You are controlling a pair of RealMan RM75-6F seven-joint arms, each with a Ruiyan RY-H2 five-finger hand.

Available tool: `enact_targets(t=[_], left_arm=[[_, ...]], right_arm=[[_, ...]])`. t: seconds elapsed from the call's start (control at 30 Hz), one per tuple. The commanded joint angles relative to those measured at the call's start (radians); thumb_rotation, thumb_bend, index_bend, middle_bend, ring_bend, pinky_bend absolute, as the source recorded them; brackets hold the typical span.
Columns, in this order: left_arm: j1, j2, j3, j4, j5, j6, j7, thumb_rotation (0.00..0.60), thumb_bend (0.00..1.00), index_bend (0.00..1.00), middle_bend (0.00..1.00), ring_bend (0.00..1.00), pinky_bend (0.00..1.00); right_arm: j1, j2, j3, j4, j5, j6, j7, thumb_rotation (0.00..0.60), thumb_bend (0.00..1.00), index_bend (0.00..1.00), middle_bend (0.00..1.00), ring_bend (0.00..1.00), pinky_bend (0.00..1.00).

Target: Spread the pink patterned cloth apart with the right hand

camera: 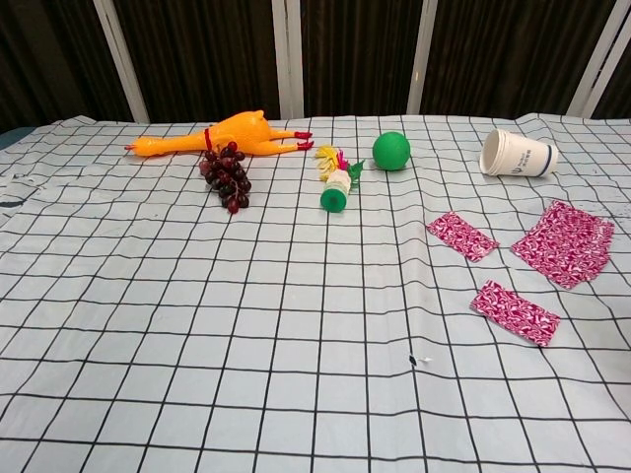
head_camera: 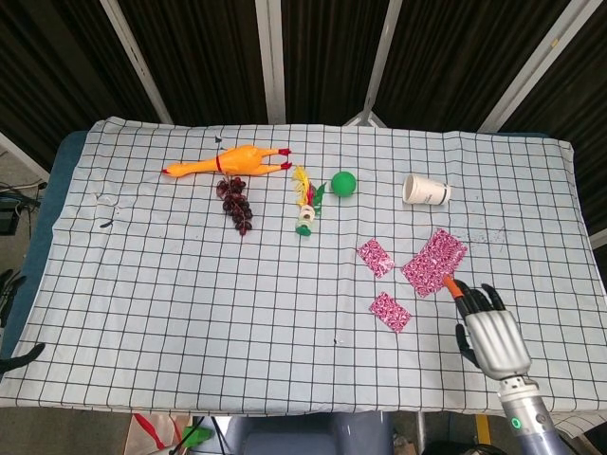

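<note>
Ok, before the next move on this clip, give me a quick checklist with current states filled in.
1. Pink cloth pieces lie apart: large piece, upper small piece, lower small piece do not touch. Ok.
2. Right hand holds nothing, fingers apart. Ok.
3. Right hand off the cloth, near the table's front edge. Ok.
4. Paper cup lies on its side, away from the cloth. Ok.
5. Left hand position: at the table's left edge. Ok.
</note>
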State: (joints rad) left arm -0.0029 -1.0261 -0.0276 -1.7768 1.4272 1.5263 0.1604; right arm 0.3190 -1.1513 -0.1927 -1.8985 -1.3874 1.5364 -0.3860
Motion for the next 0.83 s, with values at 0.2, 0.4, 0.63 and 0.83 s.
enact_targets(t=[0.2,0.4,0.63,0.83], left_arm=[[0.005,0.002,-0.006,0.002,-0.01,0.008,-0.007,0.6,0.21,0.12,0.02,0.03,0.06],[0.003,0.002,-0.007,0.006,-0.007,0.005,-0.011,0.6,0.21,0.12,0.02,0.03,0.06],[0.005,0.005,-0.006,0.008,-0.003,0.007,-0.019,0.6,0.21,0.12,0.02,0.03,0.06],[0.005,0.004,-0.005,0.01,0.0,0.008,-0.019,0.6,0.21,0.12,0.02,0.03,0.06]], right_arm=[[-0.099,-0.008,-0.023,0.141,-0.066,0.043,0.071,0.6,0.59,0.0,0.09,0.14,0.07],[-0.134,-0.01,0.032,0.201,-0.094,0.087,0.127,0.6,0.59,0.0,0.09,0.13,0.06],[-0.172,-0.014,0.094,0.247,-0.087,0.122,0.208,0.6,0.59,0.0,0.08,0.13,0.06],[-0.185,0.001,0.112,0.248,-0.09,0.1,0.233,0.6,0.59,0.0,0.08,0.13,0.06]])
